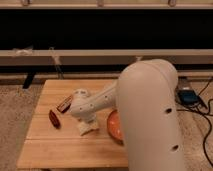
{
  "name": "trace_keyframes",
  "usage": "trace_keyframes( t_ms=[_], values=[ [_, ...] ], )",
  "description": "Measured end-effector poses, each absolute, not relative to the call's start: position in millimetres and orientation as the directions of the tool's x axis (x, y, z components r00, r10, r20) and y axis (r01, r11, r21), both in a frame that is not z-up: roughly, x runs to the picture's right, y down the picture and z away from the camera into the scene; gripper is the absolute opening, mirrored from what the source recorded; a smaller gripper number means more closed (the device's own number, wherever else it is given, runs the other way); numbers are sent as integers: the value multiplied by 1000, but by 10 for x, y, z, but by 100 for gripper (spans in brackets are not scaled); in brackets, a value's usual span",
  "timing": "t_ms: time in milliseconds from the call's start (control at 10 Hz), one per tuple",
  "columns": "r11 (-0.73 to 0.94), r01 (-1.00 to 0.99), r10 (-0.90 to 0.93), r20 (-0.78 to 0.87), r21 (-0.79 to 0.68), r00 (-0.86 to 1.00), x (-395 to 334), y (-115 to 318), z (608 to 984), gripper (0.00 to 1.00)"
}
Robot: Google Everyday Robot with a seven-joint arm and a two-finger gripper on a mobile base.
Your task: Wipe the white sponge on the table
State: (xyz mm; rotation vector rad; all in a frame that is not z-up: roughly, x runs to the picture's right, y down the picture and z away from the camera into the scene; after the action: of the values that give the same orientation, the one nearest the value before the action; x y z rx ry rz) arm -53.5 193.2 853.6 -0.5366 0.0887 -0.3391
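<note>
The white sponge (87,128) lies flat on the light-wood table (60,146), near its middle and just left of the orange bowl. My gripper (86,119) points down at the end of the white arm and sits right on top of the sponge, which sticks out below it. The wrist hides the gripper's tip and the sponge's upper part.
An orange bowl (114,125) stands on the table right of the sponge, partly hidden by my arm. A dark red-brown oblong object (54,119) and a brown and white bar (64,105) lie to the left. Dark shelving runs behind the table; cables lie on the carpet at right.
</note>
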Motion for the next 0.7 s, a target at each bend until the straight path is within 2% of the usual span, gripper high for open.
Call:
trace_keyframes(
  t_ms=[400, 700],
  values=[
    [845, 215, -280, -64, -489, 958, -80, 2036, 8442, 0],
    [844, 254, -305, -32, -472, 952, -225, 2215, 8221, 0]
  ],
)
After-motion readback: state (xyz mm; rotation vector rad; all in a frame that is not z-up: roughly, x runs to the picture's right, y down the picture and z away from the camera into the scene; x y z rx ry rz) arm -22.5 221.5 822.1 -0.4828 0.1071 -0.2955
